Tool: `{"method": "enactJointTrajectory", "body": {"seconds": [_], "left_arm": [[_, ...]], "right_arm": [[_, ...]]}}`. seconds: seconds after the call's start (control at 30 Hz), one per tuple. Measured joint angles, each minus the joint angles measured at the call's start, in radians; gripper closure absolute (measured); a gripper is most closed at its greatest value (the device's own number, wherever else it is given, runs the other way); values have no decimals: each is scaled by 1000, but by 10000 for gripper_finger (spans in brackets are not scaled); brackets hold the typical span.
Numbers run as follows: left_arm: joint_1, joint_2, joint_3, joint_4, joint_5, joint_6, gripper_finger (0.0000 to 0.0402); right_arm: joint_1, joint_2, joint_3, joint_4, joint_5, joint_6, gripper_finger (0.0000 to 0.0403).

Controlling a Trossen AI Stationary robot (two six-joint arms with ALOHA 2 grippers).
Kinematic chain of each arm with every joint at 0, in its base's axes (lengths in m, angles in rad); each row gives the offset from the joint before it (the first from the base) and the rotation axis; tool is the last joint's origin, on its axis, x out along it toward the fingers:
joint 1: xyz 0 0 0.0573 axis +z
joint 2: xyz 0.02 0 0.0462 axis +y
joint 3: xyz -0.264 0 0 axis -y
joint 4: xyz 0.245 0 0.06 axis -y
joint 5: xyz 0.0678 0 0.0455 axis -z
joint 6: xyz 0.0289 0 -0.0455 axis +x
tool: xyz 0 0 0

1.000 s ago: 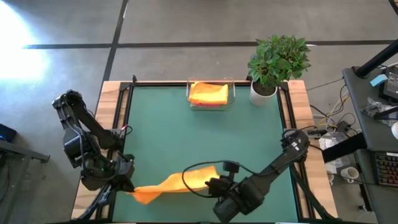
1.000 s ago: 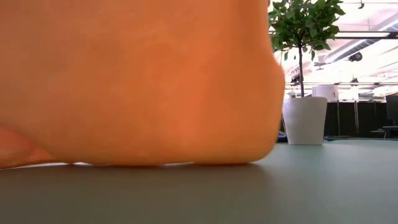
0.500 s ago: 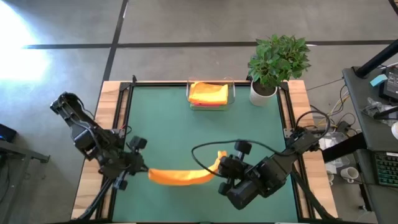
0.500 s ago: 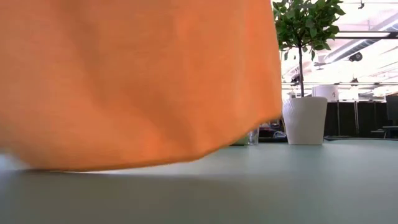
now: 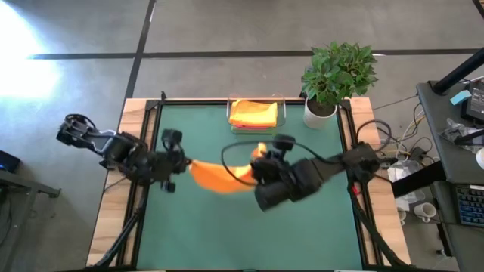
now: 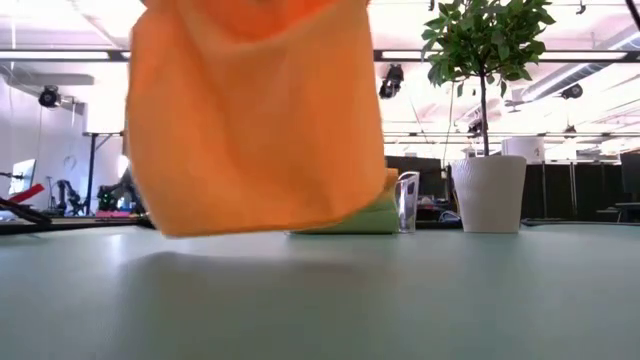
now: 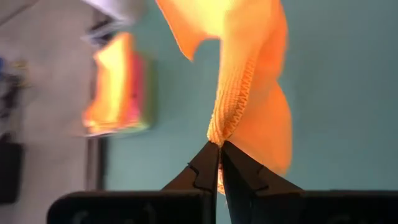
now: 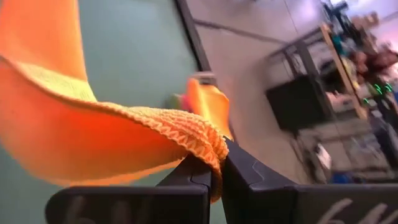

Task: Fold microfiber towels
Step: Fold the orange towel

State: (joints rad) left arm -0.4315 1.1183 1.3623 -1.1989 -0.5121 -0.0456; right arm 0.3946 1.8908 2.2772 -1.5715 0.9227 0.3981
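The orange towel (image 5: 215,177) hangs in the air between the two claws, near the middle of the high picture. It is bright orange, soft and floppy. It sags in a curve from one claw to the other. In the low picture it (image 6: 255,115) fills the upper left like a wide hanging sheet, and its bottom edge floats just above the green table (image 6: 400,300). You can see a knitted, bumpy edge on the towel (image 7: 239,93) in the left wrist picture.

The left gripper (image 5: 184,162) sits left of the middle in the high picture. Its two fingers (image 7: 202,171) are pinched tight on one corner of the towel. The right gripper (image 5: 261,155) is just right of the middle. Its fingers (image 8: 239,165) are also squeezed tight on another corner of the towel (image 8: 124,124).

More towels (image 5: 253,113) lie stacked in the clear tray (image 5: 281,113) at the top middle of the table, with an orange one on top. A potted plant (image 5: 336,75) stands just right of the tray.

A second ago the towel was low at the bottom of the high picture, and it touched the table. Both claws have since lifted it and carried it up toward the middle. In the low picture it used to cover most of the view. Now it hangs farther back and the room shows behind it.
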Motion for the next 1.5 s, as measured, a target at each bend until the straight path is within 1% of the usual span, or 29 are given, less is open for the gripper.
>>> {"method": "enactJointTrajectory", "body": {"seconds": [0.1, 0.2, 0.33, 0.37, 0.4, 0.43, 0.53, 0.6, 0.7, 0.77, 0.83, 0.97, 1.13, 1.2, 1.37, 1.5], "left_arm": [[76, 0, 46, -10, -22, 53, 400], [138, -1, 96, -50, -22, 60, 400], [168, -1, 134, -101, -21, 41, 400], [168, -1, 134, -103, -14, 17, 400], [168, -1, 133, -103, 17, -19, 400], [167, -1, 127, -101, 63, -61, 400], [161, 14, 82, -101, 250, -201, 400], [145, 34, 28, -93, 349, -278, 400], [92, 69, -73, -53, 450, -355, 400], [46, 95, -134, -11, 494, -370, 400], [-7, 123, -183, 30, 516, -396, 400], [-95, 174, -224, 92, 536, -463, 400], [-183, 234, -225, 158, 564, -526, 400], [-210, 258, -225, 196, 579, -549, 400], [-242, 317, -225, 264, 623, -562, 400], [-249, 362, -226, 239, 635, -601, 400]], "right_arm": [[-72, -4, -30, 0, 6, -17, 394], [-120, -20, -59, 0, 22, -31, 394], [-144, -32, -75, -1, 17, -50, 394], [-144, -32, -76, 0, -4, -50, 394], [-142, -32, -76, 2, -41, -47, 394], [-138, -31, -76, 4, -91, -34, 394], [-125, -21, -84, 12, -282, 63, 394], [-111, -5, -102, 12, -391, 141, 394], [-77, 20, -150, 27, -514, 248, 394], [-49, 35, -188, 49, -583, 300, 394], [-16, 52, -224, 70, -636, 344, 394], [52, 86, -277, 130, -672, 450, 394], [121, 102, -322, 294, -741, 555, 394], [144, 114, -344, 343, -751, 589, 394], [189, 122, -389, 393, -776, 696, 394], [212, 122, -429, 403, -783, 783, 394]]}}
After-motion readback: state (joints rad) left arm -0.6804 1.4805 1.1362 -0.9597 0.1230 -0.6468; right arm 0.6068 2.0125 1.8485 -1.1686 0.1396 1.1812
